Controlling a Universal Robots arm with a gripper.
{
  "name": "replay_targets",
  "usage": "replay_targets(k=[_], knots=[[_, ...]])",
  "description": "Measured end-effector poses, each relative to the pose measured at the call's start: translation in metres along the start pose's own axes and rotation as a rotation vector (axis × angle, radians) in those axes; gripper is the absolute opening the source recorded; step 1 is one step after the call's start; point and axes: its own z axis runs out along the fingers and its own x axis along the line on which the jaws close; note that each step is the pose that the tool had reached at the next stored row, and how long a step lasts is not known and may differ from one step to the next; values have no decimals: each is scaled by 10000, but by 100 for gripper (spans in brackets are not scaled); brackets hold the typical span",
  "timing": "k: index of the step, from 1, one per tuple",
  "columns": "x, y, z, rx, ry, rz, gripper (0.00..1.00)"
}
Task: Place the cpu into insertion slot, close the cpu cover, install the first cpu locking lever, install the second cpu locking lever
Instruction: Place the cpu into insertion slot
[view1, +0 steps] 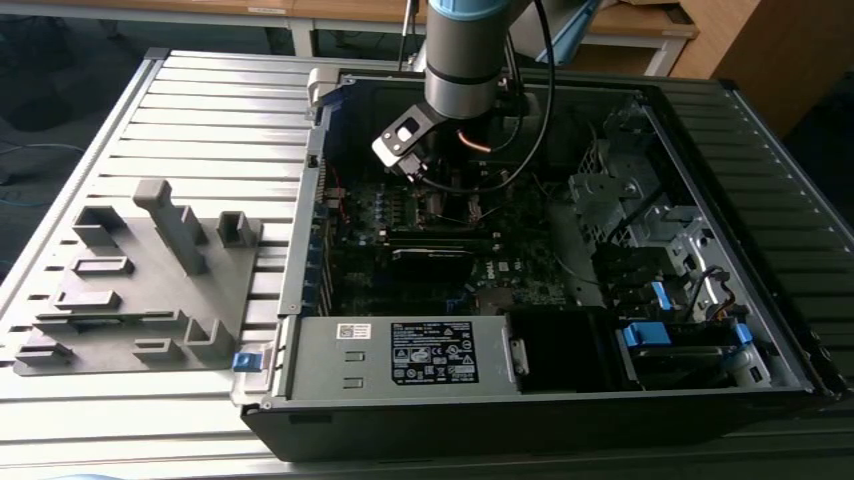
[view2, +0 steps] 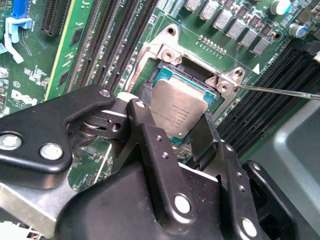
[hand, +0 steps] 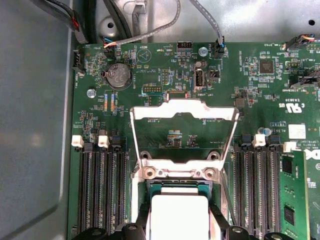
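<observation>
Over the insertion socket (view2: 167, 75), a dark square recess in a silvery surround on the green motherboard (hand: 150, 75), I find the cpu (view2: 179, 112), a small flat square chip with a dull silver-grey metal top. It is clamped between the two black metal fingers (view2: 150, 145) of the gripper (view2: 175, 117), whose jaws bear on its opposite edges. In the second wrist view the chip covers only the near part of the socket and the far part lies bare, so I judge it not yet seated; I cannot tell whether it touches the socket.

The cpu cover (hand: 150, 111), a thin silvery metal square frame with a large opening, is swung back from the socket on its hinge and lies open over the board. A thin bright metal rod (view2: 280, 93) runs off from one socket corner. I take it for a locking lever, lying free and unlatched. By my judgement none of the four steps is complete.

Black memory slots (hand: 100, 190) flank the socket on two sides. The board sits in a black tower case (view1: 534, 425) laid on its side, into which the grey-and-blue arm (view1: 461, 60) reaches. The case rests on a grey slatted metal table (view1: 200, 120), with a grey moulded fixture tray (view1: 134, 290) well clear of the socket at the exterior view's left. Wooden furniture (view1: 761, 50) stands beyond the table.
</observation>
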Motion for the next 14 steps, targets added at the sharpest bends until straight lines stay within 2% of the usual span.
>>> replay_targets(k=[14], knots=[[0,0,7,0,1,0,54]])
